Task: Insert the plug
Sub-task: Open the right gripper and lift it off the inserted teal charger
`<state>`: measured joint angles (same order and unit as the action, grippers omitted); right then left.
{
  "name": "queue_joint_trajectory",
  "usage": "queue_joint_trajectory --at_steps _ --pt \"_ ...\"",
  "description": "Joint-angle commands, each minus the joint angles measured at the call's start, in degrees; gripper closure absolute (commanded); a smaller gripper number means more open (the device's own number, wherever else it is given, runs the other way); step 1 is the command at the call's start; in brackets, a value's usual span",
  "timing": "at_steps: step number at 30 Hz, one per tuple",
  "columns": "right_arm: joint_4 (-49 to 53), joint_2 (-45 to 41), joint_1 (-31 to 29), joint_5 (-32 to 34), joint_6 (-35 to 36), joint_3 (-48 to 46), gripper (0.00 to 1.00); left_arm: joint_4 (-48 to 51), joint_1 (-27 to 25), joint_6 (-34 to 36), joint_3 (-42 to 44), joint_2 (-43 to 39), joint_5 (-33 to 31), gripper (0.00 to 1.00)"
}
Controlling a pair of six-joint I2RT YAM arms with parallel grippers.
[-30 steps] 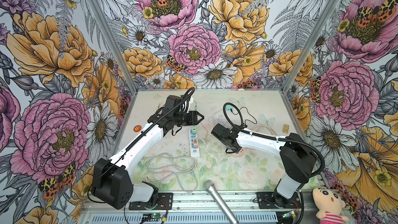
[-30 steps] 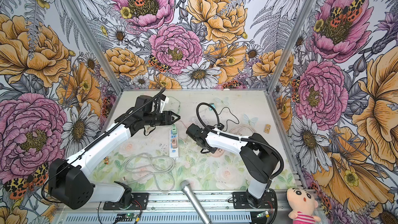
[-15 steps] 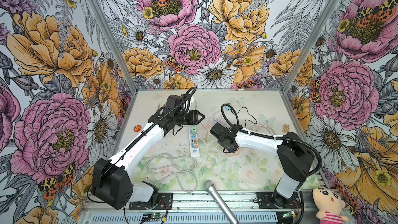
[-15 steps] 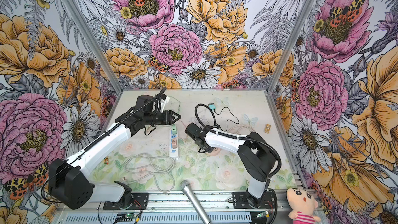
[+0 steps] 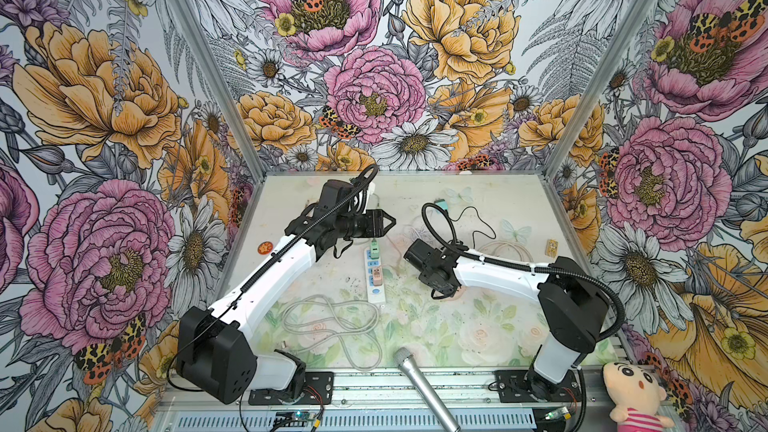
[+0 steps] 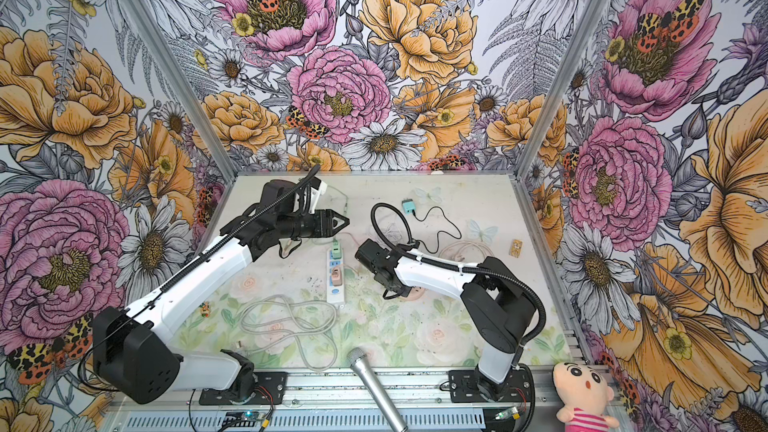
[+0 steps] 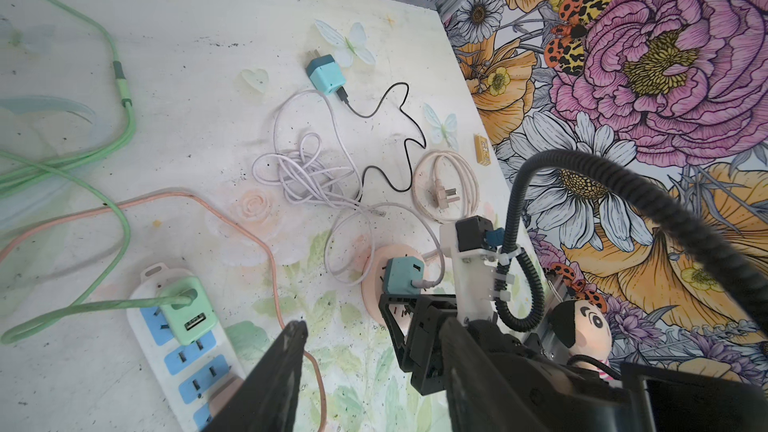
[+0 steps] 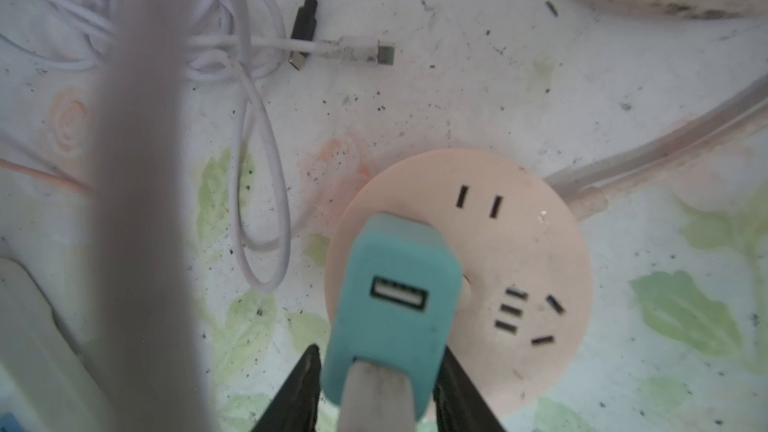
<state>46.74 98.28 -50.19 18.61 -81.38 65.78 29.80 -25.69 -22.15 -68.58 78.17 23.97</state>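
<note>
left gripper (image 5: 386, 222) jaws apart, empty; right gripper (image 8: 380, 351) flanks plug (image 8: 395, 305) (grip untellable) at round socket (image 8: 519, 243) edge

I can read no text, brand or number anywhere here. The small yellow card (image 5: 552, 246), at the right of the desk (image 5: 478, 184) in both top views, carries dark marks. They are too small to make out, even from my left wrist view. The round orange token (image 5: 264, 247) at the left edge shows a pattern too blurred to tell as letters. Seen close in my right wrist view, the teal plug (image 8: 395, 313) and the round pink socket (image 8: 519, 243) give me no lettering to read.
</note>
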Motion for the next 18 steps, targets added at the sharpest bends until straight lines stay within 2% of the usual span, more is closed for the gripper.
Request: queue_joint_trajectory --at_steps 1,6,11,15,18 --pt "2.8 -3.9 -1.6 2.1 4.5 1.5 0.54 -0.1 -0.8 0.4 -2.1 0.3 -1.0 0.45" --pt "4.1 -10.1 -4.6 3.7 8.6 0.1 0.53 1.9 -2.1 0.8 -4.0 0.4 -2.9 0.44" --pt "4.9 -23.4 -4.7 6.6 9.7 -5.5 0.53 3.6 -2.5 0.8 -5.6 0.2 -5.3 0.44" --pt "6.5 -31.4 0.7 4.9 15.8 -7.3 0.52 5.5 -3.8 1.3 -7.6 1.4 -7.1 0.44" --pt "7.4 -34.6 7.3 2.5 23.1 -6.0 0.52 6.5 -4.9 1.6 -9.6 3.5 -8.2 0.44"
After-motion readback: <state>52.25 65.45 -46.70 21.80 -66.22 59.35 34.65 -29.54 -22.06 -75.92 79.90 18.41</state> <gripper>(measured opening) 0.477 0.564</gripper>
